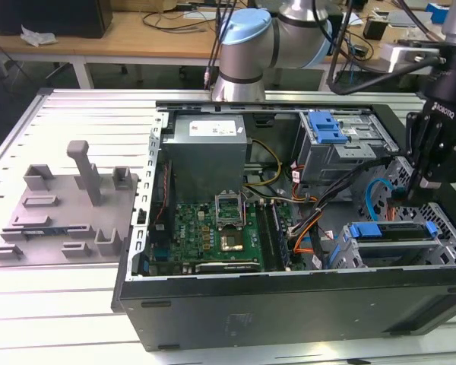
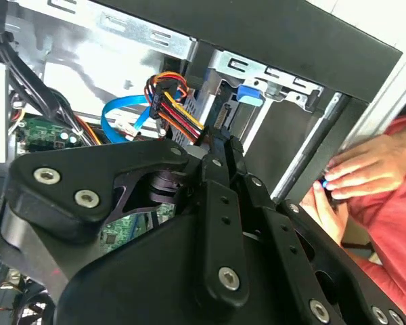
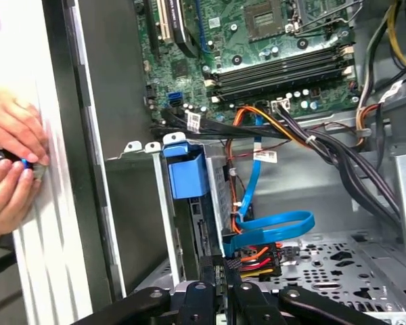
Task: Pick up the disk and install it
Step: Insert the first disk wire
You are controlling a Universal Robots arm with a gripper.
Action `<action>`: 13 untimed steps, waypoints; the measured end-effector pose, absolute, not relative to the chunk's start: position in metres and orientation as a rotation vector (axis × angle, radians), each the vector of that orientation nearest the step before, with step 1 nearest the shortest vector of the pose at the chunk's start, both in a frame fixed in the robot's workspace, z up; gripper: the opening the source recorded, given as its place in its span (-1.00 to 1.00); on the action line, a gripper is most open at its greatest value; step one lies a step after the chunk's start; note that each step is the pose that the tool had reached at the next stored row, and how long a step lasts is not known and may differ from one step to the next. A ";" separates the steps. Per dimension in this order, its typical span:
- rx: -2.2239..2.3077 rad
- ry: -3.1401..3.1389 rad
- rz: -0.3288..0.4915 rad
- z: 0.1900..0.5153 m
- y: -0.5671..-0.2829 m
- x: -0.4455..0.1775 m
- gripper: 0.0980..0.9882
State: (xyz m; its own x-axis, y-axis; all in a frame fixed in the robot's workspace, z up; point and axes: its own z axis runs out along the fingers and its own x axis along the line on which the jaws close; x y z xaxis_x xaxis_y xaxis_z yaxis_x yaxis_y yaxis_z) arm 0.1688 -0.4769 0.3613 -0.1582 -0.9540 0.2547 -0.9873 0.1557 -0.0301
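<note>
Inside the case [image 1: 289, 315], the disk [image 1: 391, 231] (blue-railed) sits in a bay [image 1: 399, 255].

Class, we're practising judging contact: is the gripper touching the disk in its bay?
Cannot tell. In the first wrist view the gripper sits close to the cabled end of the disk, but neither contact nor a gap shows plainly.

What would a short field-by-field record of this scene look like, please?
Disk: sits in a bay of the case, at the exterior view's right
Gripper: inside the case, low beside the disk
Cables: blue cable and coloured wires next to the gripper
Person: hands just outside the case wall
Fixture: grey, on the table at the exterior view's left
</note>
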 end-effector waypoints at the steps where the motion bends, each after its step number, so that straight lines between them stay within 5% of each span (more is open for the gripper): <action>1: 1.920 -2.255 0.269 0.361 -0.479 0.169 -0.85; 13: 1.989 -2.270 0.190 0.361 -0.500 0.169 -0.85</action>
